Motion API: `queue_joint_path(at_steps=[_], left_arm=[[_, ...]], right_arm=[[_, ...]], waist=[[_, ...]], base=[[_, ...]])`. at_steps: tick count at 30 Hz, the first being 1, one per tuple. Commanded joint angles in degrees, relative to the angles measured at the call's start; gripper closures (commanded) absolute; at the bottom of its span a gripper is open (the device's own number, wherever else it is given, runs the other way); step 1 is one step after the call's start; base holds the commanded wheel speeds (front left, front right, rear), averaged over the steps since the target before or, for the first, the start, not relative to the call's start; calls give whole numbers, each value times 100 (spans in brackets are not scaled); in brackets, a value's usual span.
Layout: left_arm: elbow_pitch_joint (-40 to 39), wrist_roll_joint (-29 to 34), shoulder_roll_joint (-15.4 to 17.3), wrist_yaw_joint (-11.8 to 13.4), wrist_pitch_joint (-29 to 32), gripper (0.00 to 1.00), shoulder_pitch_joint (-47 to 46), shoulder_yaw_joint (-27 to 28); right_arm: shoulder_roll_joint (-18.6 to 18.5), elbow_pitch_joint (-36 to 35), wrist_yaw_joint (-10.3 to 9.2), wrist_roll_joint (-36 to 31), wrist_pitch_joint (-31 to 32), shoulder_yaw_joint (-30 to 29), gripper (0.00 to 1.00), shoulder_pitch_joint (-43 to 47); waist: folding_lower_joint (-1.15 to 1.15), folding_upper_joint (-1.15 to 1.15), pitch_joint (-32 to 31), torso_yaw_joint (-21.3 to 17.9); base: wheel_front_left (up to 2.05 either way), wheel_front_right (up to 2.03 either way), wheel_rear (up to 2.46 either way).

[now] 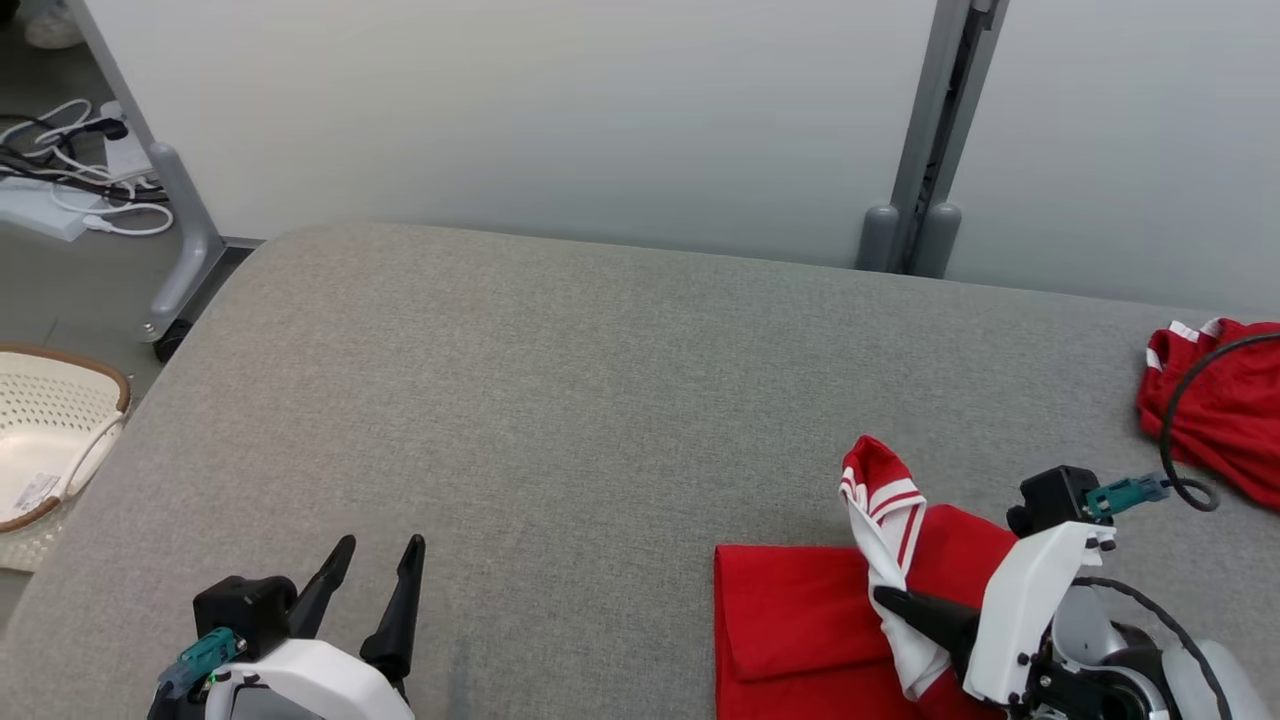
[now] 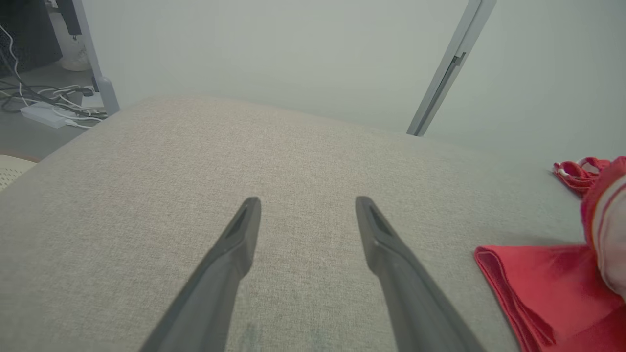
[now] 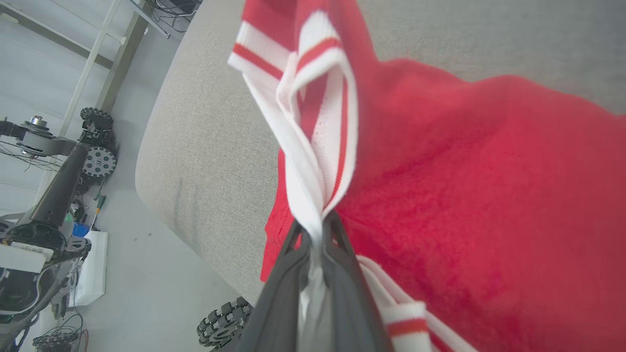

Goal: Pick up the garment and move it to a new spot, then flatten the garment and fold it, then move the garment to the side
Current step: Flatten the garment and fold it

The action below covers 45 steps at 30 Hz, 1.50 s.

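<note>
The garment (image 1: 790, 620) is red with white, red-striped trim and lies partly folded at the near right of the grey padded table (image 1: 560, 400). My right gripper (image 1: 885, 597) is shut on its white striped trim (image 3: 313, 146), lifting that edge above the folded part (image 3: 489, 195). The garment's folded edge (image 2: 518, 293) also appears in the left wrist view at the lower right. My left gripper (image 1: 380, 560) stands open above bare table at the near left, nothing between its fingers (image 2: 244, 230).
A second red garment (image 1: 1225, 415) lies bunched at the table's far right edge, with a black cable (image 1: 1180, 440) looping over it. A cream laundry basket (image 1: 45, 440) sits on the floor left of the table. Grey partition panels with posts (image 1: 925, 150) stand behind.
</note>
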Motion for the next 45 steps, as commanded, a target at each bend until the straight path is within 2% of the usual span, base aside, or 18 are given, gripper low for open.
queue_joint_path(at_steps=[1,8,14,15,16,19,20,21,22,28,33,37,45], left_arm=[[4,-28,39,-9,-16,0,-58,13],[18,-33,73,-23,24,0,-123,-14],[4,-32,78,-6,39,0,-161,-34],[0,-34,80,-8,39,0,-160,-38],[-2,-38,82,-8,39,0,-157,-40],[-5,-43,87,-7,44,0,-160,-44],[-5,-47,91,-3,46,0,-160,-41],[-7,-49,97,7,48,0,-158,-37],[-11,-53,102,16,50,0,-153,-31],[-54,-72,111,66,49,0,-107,-31],[-122,-50,163,105,-15,0,-62,0],[-205,-11,205,136,-107,0,-26,49],[-354,63,244,207,-260,0,14,149]], right_arm=[[-3,34,3,46,-50,-11,100,-50],[140,604,4,240,-480,100,100,-266],[192,962,4,318,-613,321,100,-368],[197,1006,4,338,-638,354,94,-376],[202,1050,4,349,-681,381,79,-389],[204,1153,4,393,-738,492,46,-427],[205,1187,4,410,-762,530,22,-441],[207,1210,4,445,-759,564,3,-453],[211,1219,4,495,-766,597,0,-462],[181,917,4,858,-966,750,0,-501],[-63,502,4,1067,-1231,789,0,-464],[-341,234,4,1031,-1552,741,0,-369],[-662,-12,4,771,-2155,613,0,-224]], waist=[[0,0,23,59],[0,0,87,294],[0,0,123,410],[0,0,128,423],[0,0,132,434],[0,0,137,451],[0,0,137,450],[0,0,137,446],[0,0,137,438],[0,0,130,311],[0,0,94,132],[0,0,67,-23],[0,0,37,-316]], base=[[0,0,0],[0,0,0],[0,0,0],[0,0,0],[0,0,0],[0,0,0],[0,0,0],[0,0,0],[0,0,0],[0,0,0],[0,0,0],[0,0,0],[0,0,0]])
